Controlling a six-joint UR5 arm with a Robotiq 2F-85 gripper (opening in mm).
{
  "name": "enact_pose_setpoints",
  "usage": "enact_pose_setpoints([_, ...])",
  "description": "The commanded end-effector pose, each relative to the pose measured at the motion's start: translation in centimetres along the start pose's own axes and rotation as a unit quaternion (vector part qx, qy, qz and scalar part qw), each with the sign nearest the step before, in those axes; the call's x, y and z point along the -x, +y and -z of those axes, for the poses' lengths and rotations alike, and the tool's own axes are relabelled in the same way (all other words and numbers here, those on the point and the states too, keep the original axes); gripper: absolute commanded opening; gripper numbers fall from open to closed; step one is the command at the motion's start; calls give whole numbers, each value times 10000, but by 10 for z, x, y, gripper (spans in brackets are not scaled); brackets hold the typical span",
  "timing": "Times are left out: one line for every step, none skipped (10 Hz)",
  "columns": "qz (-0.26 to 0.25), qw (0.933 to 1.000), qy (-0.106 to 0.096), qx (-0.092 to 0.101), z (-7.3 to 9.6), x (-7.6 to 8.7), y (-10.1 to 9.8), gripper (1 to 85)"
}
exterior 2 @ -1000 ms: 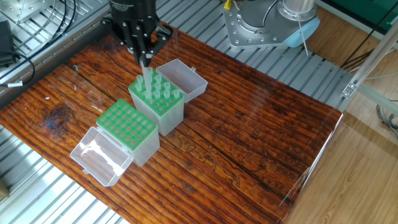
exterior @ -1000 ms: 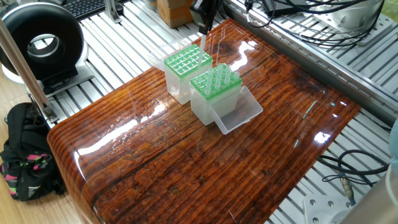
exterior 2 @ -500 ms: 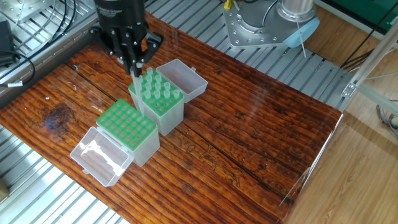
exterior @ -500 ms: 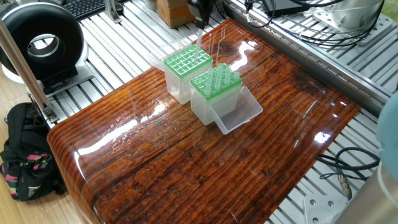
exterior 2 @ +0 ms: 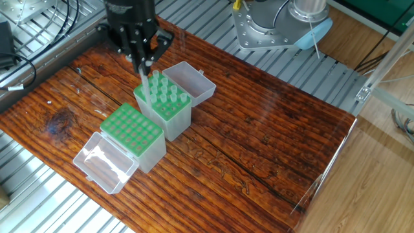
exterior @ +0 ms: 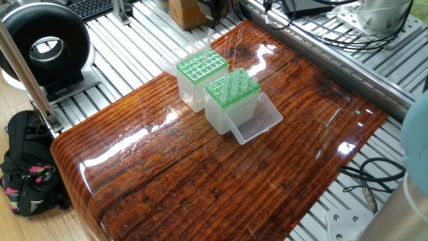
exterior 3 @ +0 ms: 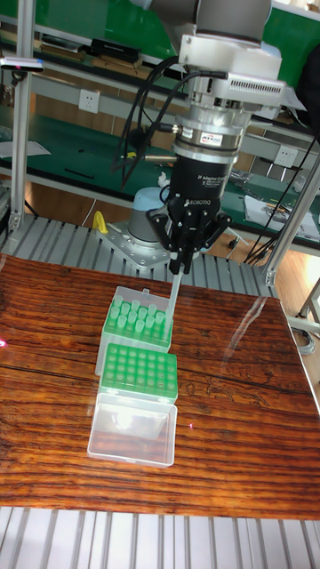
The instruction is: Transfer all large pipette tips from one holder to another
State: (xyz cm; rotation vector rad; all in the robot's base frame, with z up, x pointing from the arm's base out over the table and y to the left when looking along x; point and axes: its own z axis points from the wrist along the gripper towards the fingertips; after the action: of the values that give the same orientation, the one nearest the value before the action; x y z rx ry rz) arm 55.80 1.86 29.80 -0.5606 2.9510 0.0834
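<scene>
The gripper (exterior 3: 180, 263) pinches one large pipette tip (exterior 3: 173, 296) hanging clear above the partly filled holder (exterior 3: 136, 325) – the empty holder (exterior 3: 140, 372) sits at its 6 o'clock – so I judge it should stay plumb, centre over a hole, then lower gently.

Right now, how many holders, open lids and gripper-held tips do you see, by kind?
green-topped holders: 2
clear open lids: 2
tip held in the gripper: 1
Total: 5; the racked tips are too crowded to count.
</scene>
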Motion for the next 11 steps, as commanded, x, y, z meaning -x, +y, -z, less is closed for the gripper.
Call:
enact_pose_setpoints([-86, 9999, 113, -80, 6, -16, 1, 10])
enact_pose_setpoints([-150, 9998, 118, -54, 6, -16, 3, 10])
enact_pose_setpoints([-143, 9999, 69, 9, 6, -13, 6, 10])
enact_pose_setpoints([-146, 9999, 54, 28, 6, -12, 7, 10])
enact_pose_setpoints([-154, 9998, 83, -27, 6, -14, 4, 10])
enact_pose_setpoints([-151, 9998, 98, -45, 5, -13, 3, 10])
enact_pose_setpoints([-162, 9998, 121, -85, 5, -14, 1, 10])
enact_pose_setpoints([-175, 9997, 151, -99, 5, -16, 0, 10])
enact_pose_setpoints([-176, 9997, 155, -89, 4, -14, -1, 10])
enact_pose_setpoints([-162, 9998, 136, -15, 3, -9, 0, 10])
enact_pose_setpoints([-163, 9998, 145, 5, 2, -8, 1, 10])
